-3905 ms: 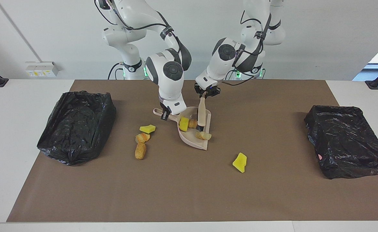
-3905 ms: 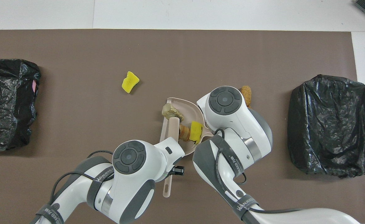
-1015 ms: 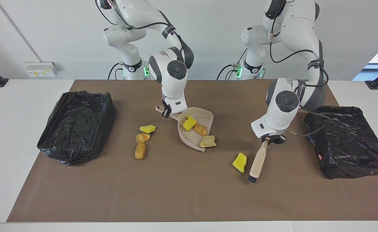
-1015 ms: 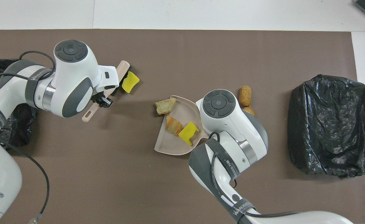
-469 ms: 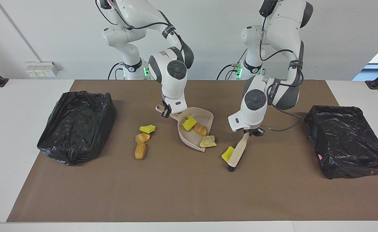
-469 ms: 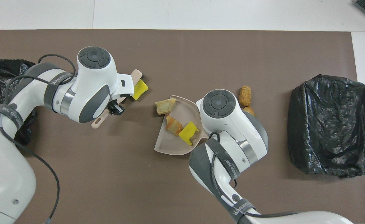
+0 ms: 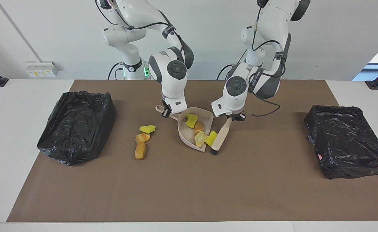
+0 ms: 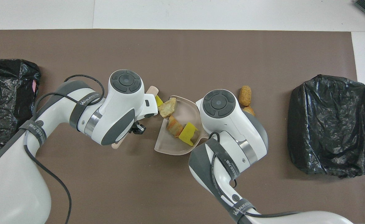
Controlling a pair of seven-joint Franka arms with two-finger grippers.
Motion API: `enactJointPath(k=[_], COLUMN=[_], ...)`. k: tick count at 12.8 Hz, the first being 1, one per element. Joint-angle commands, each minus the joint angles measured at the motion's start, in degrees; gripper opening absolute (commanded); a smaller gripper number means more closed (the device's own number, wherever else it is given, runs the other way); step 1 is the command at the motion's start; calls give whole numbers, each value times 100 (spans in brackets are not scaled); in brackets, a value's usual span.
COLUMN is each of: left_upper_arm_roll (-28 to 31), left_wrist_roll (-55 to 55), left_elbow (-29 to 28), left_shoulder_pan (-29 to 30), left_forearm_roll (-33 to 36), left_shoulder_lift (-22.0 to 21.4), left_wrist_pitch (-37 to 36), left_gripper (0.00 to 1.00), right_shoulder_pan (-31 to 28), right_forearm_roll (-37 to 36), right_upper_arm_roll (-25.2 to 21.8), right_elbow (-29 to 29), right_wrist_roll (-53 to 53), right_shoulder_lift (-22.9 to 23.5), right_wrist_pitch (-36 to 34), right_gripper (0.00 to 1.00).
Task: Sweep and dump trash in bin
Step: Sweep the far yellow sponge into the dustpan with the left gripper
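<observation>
Toward the right arm's end of the table lies 1 black-bagged bin. Beside it, 3 pieces of trash sit loose on the mat: a yellow foam chunk and 2 pastry lumps.

Next comes the dustpan. The right gripper is pinched on its handle. Its long axis runs from that handle, nearer the robots, to a mouth opening away from them and toward the left arm's end. Inside lie 3 pieces, with 1 yellow chunk still outside at the lip.

The left gripper is clamped on the brush, which slants with its bristles down on the mat at the lip.

I judge the pieces light and soft. Foam may bounce and pastry crumble, so push them with the bristles rather than pinch them, and carry the pan level by its handle.

A 2nd bin lies at the left arm's end.
</observation>
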Motion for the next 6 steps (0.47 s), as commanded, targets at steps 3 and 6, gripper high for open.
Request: enactJointPath(k=[3,6], left_upper_arm_roll=[-394,-807], left_wrist_roll=[-492,-1045], left_elbow=[-304,-347], left_shoulder_pan=[1,1], left_forearm_roll=[-355,-355], left_shoulder_lift=[-360,-403], left_wrist_pitch=[-167,-185], left_gripper=[0,0], right_shoulder_pan=[29,29], right_forearm_roll=[9,9], right_upper_arm_roll=[1,1], right_elbow=[-39,-39], right_wrist_roll=[204,204], right_shoulder_lift=[-57,-57], right_wrist_pitch=[6,-3], right_gripper=[0,0])
